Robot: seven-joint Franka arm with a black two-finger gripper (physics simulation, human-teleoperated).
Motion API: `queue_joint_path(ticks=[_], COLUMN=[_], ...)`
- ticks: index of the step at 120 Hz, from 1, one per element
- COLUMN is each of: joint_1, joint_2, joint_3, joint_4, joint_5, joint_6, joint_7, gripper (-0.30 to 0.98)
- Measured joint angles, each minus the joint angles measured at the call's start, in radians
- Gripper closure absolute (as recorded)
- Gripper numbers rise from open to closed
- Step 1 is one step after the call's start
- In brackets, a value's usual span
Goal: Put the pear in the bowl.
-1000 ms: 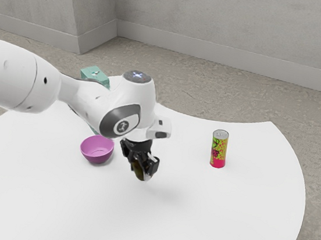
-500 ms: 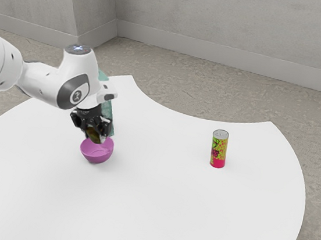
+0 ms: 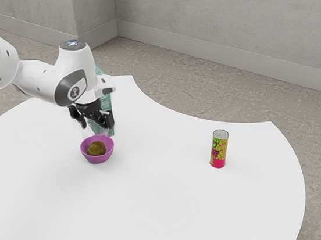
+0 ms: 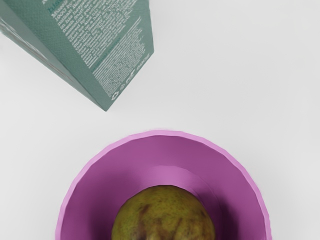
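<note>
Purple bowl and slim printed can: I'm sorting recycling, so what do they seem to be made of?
The round purple bowl looks like smooth, satin plastic, from its even colour and soft sheen; glazed ceramic is possible. The slim yellow-and-red can looks like printed metal, given its silvery top.

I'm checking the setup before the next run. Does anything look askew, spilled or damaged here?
Nothing stands out: the pear sits inside the bowl, and the can and green carton both stand upright.
</note>
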Motion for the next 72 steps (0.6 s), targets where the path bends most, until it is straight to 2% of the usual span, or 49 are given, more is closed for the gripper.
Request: queue_joint_path(ticks=[16, 25, 34, 48, 59, 72], joint_1=[-0.037, -0.066, -0.081, -0.098, -0.102, -0.044], joint_2=[-0.112, -0.195, -0.244, -0.243, -0.187, -0.165], joint_3=[-0.002, -0.003, -0.004, -0.005, -0.002, -0.006], joint_4=[-0.002, 0.004, 0.104, 0.295, 0.455, 0.516], joint_5=[-0.006, -0.034, -0.057, -0.074, -0.081, -0.084], joint_6=[-0.066, -0.145, -0.259, -0.439, -0.57, -0.68], joint_7=[0.006, 0.01, 0.014, 0.031, 0.052, 0.079], gripper=[0.06, 0.05, 0.04, 0.03, 0.03, 0.03])
